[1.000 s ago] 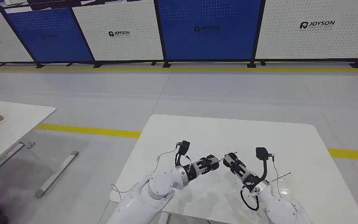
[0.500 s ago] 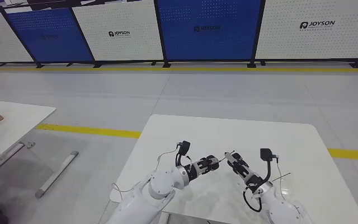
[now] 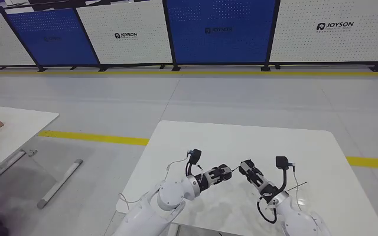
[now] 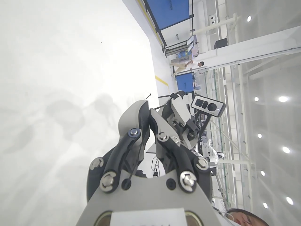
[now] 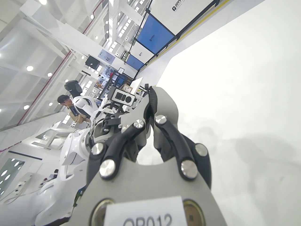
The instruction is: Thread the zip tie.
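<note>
Thin dark zip tie point(image 4: 148, 96) juts from left fingers point(image 4: 131, 118).

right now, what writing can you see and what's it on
White wall panels: a logo and brand word in dark print.
Blue wall panel: the same mark, too small to read.
Right wrist label: a code, cut by the frame edge.
Left wrist label: print cut off, unreadable.

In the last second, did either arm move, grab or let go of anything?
The right end effector shifted slightly to the robot's right, a little away from the left end effector. The right one let go of the zip tie and closed on it again. Only the left one stayed shut on the thin black zip tie, and the left end effector kept its place.
</note>
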Available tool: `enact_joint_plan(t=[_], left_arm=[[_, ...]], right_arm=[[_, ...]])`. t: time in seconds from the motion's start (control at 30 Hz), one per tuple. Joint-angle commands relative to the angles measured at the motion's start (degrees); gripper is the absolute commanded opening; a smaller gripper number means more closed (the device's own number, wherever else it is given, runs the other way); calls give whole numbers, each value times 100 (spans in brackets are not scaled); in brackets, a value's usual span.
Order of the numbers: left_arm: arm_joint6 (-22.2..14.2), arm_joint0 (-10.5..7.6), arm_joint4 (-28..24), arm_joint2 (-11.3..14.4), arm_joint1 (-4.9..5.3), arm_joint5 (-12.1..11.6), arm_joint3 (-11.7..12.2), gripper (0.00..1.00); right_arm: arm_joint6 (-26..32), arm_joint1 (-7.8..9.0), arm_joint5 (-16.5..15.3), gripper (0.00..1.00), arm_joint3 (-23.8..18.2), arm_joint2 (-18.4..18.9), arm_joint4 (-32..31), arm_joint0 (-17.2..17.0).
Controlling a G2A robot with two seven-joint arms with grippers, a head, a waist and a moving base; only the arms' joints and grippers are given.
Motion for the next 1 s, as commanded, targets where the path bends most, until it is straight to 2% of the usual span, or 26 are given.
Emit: enact_joint_plan(t=[0.0, 0.43, 0.47, 0.5, 0.6, 0.8, 0.97], left_arm=[[-4, 1, 1, 1, 3, -6, -3, 0], [20, 18, -91, 11, 12, -55, -18, 0], [31, 24, -155, 2, 10, -60, -17, 4], [31, 18, -147, -1, 12, -61, -17, 25], [24, 21, -140, -3, 18, -58, -22, 31], [22, 48, -127, -33, 33, -64, -54, 33], [25, 87, -143, -106, 54, -87, -84, 28]], right_arm=[[-10, -1, 17, 0, 3, -2, -4, 0], [6, -4, 28, 0, 18, -50, -52, 22], [5, -3, 26, 0, 17, -50, -54, 20], [3, -3, 29, 0, 16, -51, -64, 20], [-9, -2, 74, 0, 7, -58, -114, 19], [-155, -1, 210, 0, -45, -41, -256, -20], [-155, 10, 197, 0, -85, 19, -231, -85]])
